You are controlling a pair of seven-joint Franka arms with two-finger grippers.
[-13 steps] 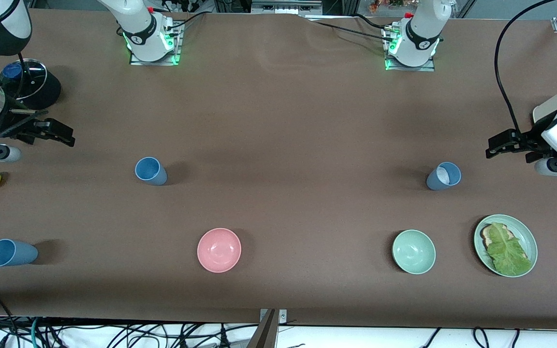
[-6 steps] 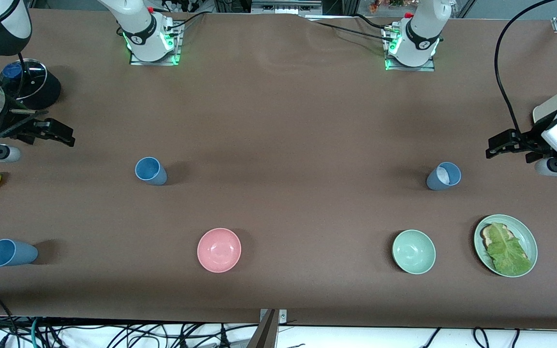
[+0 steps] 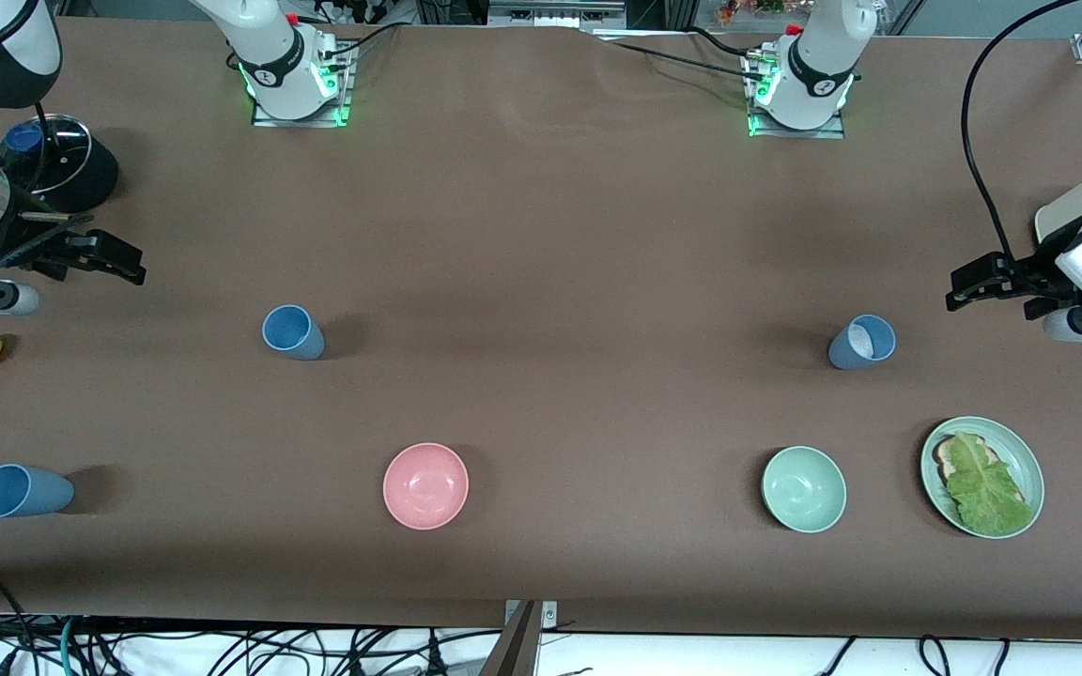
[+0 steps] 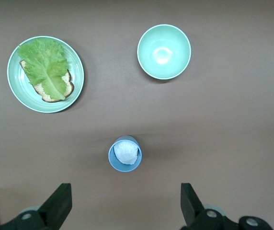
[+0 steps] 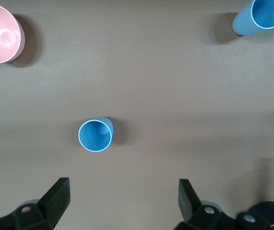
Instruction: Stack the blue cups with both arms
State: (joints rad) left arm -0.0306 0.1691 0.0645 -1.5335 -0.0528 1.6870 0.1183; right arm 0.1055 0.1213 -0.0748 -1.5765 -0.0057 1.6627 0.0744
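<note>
No stacking done yet, as I read it. Three blue cups stand apart on the table, each upright and alone. Cup A (image 3: 293,331) sits toward the right arm's end. Cup B (image 3: 861,342), greyer with a whitish inside (image 4: 126,153), sits toward the left arm's end. Cup C (image 3: 20,491) is nearer the front camera than cup A, close to the table's edge at the right arm's end. Everything remains: grasp, carry, nest.

Right gripper (image 3: 118,263) hangs over bare table near the right arm's end, not over any cup; the wrist view shows its fingers (image 5: 55,199) spread wide, holding nothing, with cup A (image 5: 95,135) ahead of them. Left gripper (image 3: 973,282) hangs over the table at the left arm's end, jaws likewise wide apart and empty, fingers (image 4: 58,203) flanking open space with cup B just ahead.

I judge each arm is set to approach its closest cup; neither touches one.
</note>
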